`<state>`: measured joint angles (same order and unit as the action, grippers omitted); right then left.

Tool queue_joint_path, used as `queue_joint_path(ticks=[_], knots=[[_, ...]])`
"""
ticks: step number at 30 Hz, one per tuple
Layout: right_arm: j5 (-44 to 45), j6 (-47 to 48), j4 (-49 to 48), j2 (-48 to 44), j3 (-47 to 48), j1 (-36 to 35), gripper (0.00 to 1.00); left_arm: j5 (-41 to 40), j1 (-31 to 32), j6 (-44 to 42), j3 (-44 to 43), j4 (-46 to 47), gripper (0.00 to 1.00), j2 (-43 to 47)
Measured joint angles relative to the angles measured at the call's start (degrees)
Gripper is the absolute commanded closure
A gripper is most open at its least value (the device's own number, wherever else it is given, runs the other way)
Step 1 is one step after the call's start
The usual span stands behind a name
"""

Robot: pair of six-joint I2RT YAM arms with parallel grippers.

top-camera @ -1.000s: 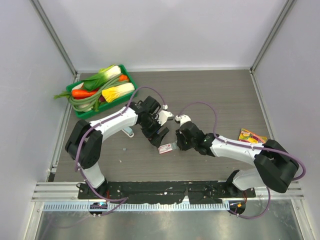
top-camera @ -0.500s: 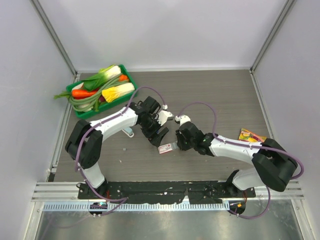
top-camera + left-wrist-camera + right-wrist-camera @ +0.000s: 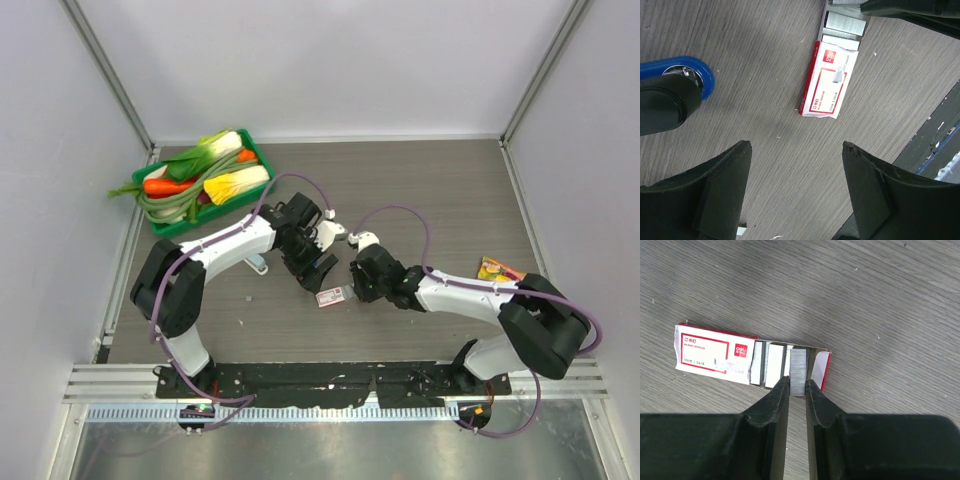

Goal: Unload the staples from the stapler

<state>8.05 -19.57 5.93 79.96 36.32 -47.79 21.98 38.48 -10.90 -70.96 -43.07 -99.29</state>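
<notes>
My right gripper [image 3: 798, 382] is shut on the staples [image 3: 798, 371], a short silvery-grey strip, at the open end of the flat red and white packet [image 3: 715, 355]. More grey strips lie inside the packet. In the top view the right gripper [image 3: 352, 285] sits at the packet's [image 3: 330, 297] right end. My left gripper [image 3: 796, 146] is open and empty over bare table, just left of the packet [image 3: 829, 80]; in the top view the left gripper [image 3: 312, 268] hovers beside it. The rounded end of a blue stapler [image 3: 702, 75] shows at the left of the left wrist view.
A green tray [image 3: 163, 229] of vegetables stands at the back left. A small light-blue object [image 3: 258, 265] lies under the left forearm. A colourful packet [image 3: 503, 271] lies by the right wall. Grey walls close in the table on three sides.
The right arm has edged slightly left, its gripper staying at the packet. The left arm has not visibly moved.
</notes>
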Motion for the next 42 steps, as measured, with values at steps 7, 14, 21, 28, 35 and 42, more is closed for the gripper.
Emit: queue_joint_path(ticks=[7, 14, 21, 28, 35, 42], knots=[[-0.07, -0.02, -0.39, 0.63, 0.61, -0.11, 0.93, -0.33, 0.0, -0.02, 0.98, 0.17, 0.23, 0.0], [-0.22, -0.02, -0.55, 1.2, 0.85, -0.17, 0.78, -0.57, 0.0, -0.02, 1.51, 0.31, 0.23, 0.0], [-0.48, 0.02, -0.52, 1.2, 1.11, -0.26, 0.66, -0.83, 0.0, -0.07, 1.51, 0.48, 0.23, 0.02], [-1.16, 0.15, -0.52, 1.2, 1.11, -0.46, 0.67, -1.01, 0.0, -0.09, 1.51, 0.63, 0.23, 0.02], [-0.72, 0.42, 0.22, 0.2, 1.42, -0.48, 0.93, -1.03, 0.0, -0.07, 1.51, 0.87, 0.23, 0.02], [1.29, -1.14, 3.1, -6.27, 1.4, -0.48, 0.97, -0.98, 0.0, 0.0, 0.55, 0.92, 0.23, -0.26]])
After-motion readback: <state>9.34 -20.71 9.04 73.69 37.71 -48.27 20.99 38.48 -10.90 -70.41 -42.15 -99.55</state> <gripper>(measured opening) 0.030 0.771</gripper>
